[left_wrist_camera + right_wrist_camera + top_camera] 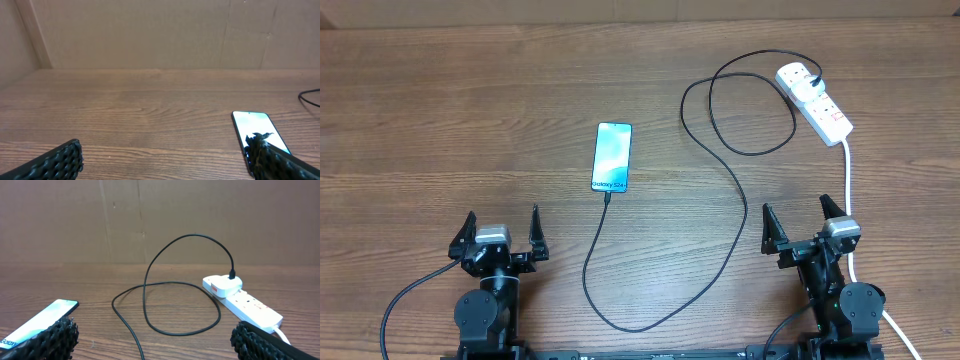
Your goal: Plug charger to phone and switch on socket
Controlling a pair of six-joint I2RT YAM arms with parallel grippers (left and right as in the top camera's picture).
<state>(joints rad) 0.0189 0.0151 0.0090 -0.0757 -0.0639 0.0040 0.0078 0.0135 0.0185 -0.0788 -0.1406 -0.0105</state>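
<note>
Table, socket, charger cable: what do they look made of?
Table: wood or wood-look laminate with a matte finish. Brown grain lines run across it, but I can't tell which of the two it is.
Socket: white moulded plastic, slightly glossy, with smooth hard edges.
Charger cable: probably a black rubbery or plastic sheath, since it lies in soft loops.

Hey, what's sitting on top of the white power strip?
A white plug sits on the power strip, at its far end, black charger cable rising from it. The outlet beneath is hidden.
</note>
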